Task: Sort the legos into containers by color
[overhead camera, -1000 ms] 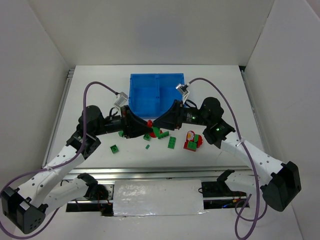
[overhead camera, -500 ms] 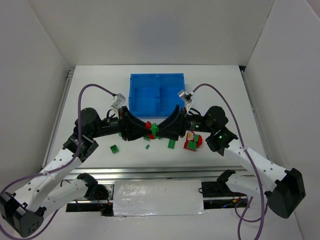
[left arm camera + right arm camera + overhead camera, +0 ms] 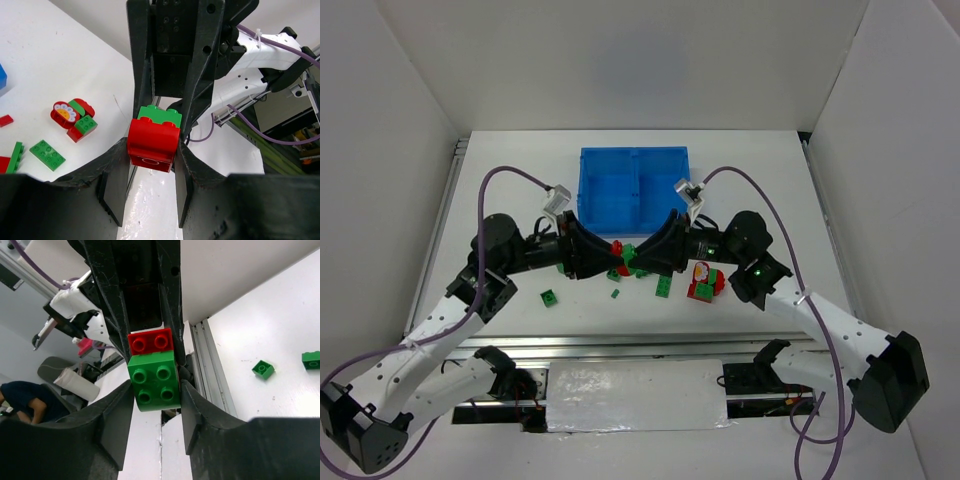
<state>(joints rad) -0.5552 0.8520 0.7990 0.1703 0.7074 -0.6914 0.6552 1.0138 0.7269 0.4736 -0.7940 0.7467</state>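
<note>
Holding a two-colour stack between both tools, I am gripping the red brick (image 3: 152, 145) while the green brick (image 3: 153, 380) is sitting studded onto it. The pair is forming one short stack that appears to be hanging clear of the tabletop (image 3: 770, 190). Its long axis is running sideways, from one arm across to the other, with the red half pointing toward my left arm and the green half toward my right.

My left tool (image 3: 611, 258) is clamping the red brick by its flanks. My right tool (image 3: 636, 258) is clamping the green brick the same way, so the two tools are meeting nose to nose with the colour seam lying between them.

The stack is hanging just in front of the near rim of the blue tray (image 3: 633, 152), roughly in line with its divider. The left compartment (image 3: 605, 195) is lying nearer my left arm and the right compartment (image 3: 660, 190) nearer my right.

I am judging that the separating pull has to run straight along that axis. Other legos (image 3: 664, 286) are lying loose on the tabletop beside us.
</note>
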